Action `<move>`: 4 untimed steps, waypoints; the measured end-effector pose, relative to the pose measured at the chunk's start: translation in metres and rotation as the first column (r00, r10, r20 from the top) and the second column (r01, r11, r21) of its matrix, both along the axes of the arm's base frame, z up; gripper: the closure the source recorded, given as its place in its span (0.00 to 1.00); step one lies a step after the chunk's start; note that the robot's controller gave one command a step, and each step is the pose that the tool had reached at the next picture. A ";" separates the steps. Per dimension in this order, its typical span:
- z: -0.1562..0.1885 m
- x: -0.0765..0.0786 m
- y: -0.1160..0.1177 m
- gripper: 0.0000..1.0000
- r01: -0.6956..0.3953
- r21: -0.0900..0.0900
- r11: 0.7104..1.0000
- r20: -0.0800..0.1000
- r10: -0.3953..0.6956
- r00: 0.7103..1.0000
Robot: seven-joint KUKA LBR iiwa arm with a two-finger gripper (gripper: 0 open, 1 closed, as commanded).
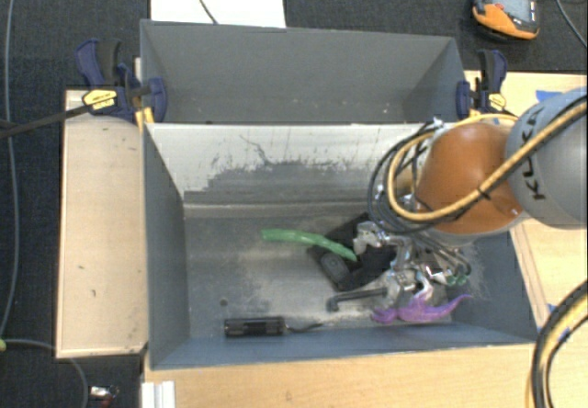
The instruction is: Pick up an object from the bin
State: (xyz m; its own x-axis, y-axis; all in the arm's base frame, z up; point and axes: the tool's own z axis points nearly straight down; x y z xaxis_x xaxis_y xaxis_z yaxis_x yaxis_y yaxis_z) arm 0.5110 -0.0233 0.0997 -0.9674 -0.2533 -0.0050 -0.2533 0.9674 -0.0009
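Bin point(239, 273), grey metal. My gripper point(401, 276) is down at about 4 o'clock on the floor, low over a small heap. The orange wrist cover and cables block much of it, so I cannot tell whether my grip is spread or closed.

Nearest things:
- purple toy point(424, 310), straggly, at my 6 o'clock, just beside the tip and close to the front wall
- dark grey rod point(354, 299), lying flat at my 8 o'clock
- black lumps point(342, 264) at 9 o'clock
- green bent strip point(299, 239) reaching out toward 10 o'clock

Well apart, at the bin's 7 o'clock, a black bar point(253, 327) lies alone along the front wall.
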 end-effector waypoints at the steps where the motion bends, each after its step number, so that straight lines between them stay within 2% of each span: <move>1: -0.028 -0.015 0.000 0.00 0.124 0.004 0.992 0.013 -0.124 0.992; 2: -0.027 -0.013 -0.086 0.00 -0.177 -0.002 0.984 0.015 0.177 0.984; 3: -0.028 -0.030 -0.042 0.00 -0.236 -0.002 0.972 0.025 0.236 0.971; 4: -0.028 -0.029 -0.096 1.00 -0.720 -0.022 0.693 0.020 0.721 0.693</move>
State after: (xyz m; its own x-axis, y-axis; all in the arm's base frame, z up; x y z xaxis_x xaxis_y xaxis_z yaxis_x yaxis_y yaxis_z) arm 0.4818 -0.1193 0.0714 -0.4879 -0.8727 -0.0191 -0.8723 0.4882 -0.0273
